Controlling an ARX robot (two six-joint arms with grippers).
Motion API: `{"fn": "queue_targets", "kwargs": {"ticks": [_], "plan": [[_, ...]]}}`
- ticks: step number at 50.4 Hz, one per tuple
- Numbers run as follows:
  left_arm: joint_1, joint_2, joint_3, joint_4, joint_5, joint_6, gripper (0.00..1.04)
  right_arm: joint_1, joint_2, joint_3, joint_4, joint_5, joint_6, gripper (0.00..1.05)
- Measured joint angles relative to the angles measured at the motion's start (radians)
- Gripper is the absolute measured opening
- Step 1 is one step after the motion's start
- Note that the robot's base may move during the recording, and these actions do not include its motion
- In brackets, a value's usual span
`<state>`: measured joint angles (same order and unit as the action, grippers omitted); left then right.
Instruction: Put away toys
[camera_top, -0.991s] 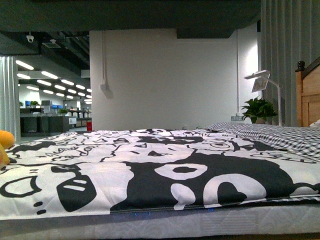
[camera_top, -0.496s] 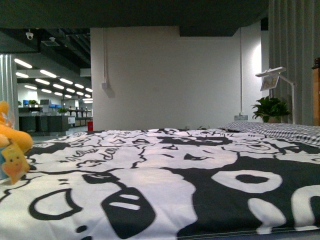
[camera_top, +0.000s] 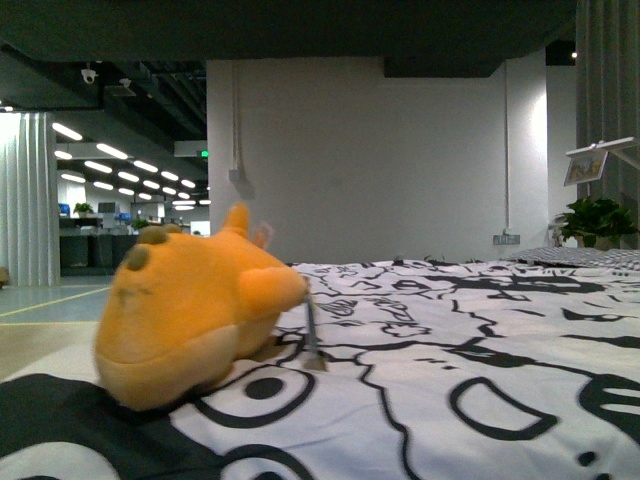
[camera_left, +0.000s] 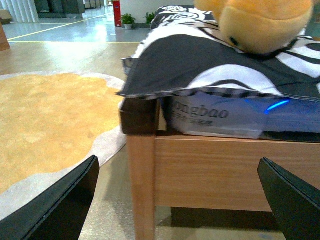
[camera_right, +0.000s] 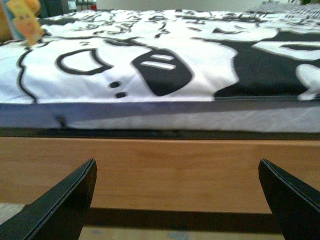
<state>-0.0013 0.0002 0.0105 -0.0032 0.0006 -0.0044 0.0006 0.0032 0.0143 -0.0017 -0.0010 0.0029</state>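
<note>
The plush toy (camera_top: 190, 310) lies at lower left of our front view, on the bedspread (camera_top: 450, 330) (nothing holds it). Our left gripper (camera_left: 177, 200) and right gripper (camera_right: 177, 200) gape wide, empty, likely readied for its bulk.

Plush toy (camera_top: 185, 320) lies on bed (camera_top: 480, 340), at its corner, ahead of and above left tool (camera_left: 177, 159). Rug (camera_left: 45, 120) on floor beside that corner. Right tool (camera_right: 176, 161) faces side rail (camera_right: 160, 172), below mattress (camera_right: 200, 117).
</note>
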Motion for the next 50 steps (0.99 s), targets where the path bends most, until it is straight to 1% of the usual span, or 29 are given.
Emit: {"fn": "queue_targets", "kwargs": {"ticks": [39, 40, 42, 43, 46, 47, 50], "plan": [[0.0, 0.001, 0.0, 0.001, -0.002, 0.0, 0.98, -0.002, 0.002, 0.0, 0.0, -0.013, 0.002, 0.98], [0.0, 0.001, 0.0, 0.001, -0.002, 0.0, 0.98, -0.018, 0.014, 0.002, -0.004, -0.072, 0.011, 0.98], [0.0, 0.001, 0.0, 0.001, -0.002, 0.0, 0.98, -0.091, 0.063, 0.012, 0.008, -0.247, 0.042, 0.98], [0.0, 0.001, 0.0, 0.001, -0.002, 0.0, 0.98, -0.122, 0.092, 0.018, 0.024, -0.317, 0.055, 0.98], [0.0, 0.001, 0.0, 0.001, 0.0, 0.0, 0.98, -0.24, 0.208, 0.054, 0.114, -0.525, 0.109, 0.98], [0.0, 0.001, 0.0, 0.001, -0.001, 0.0, 0.98, -0.26, 0.227, 0.062, 0.132, -0.554, 0.124, 0.98], [0.0, 0.001, 0.0, 0.001, -0.002, 0.0, 0.98, -0.358, 0.334, 0.117, 0.246, -0.692, 0.179, 0.98]]}}
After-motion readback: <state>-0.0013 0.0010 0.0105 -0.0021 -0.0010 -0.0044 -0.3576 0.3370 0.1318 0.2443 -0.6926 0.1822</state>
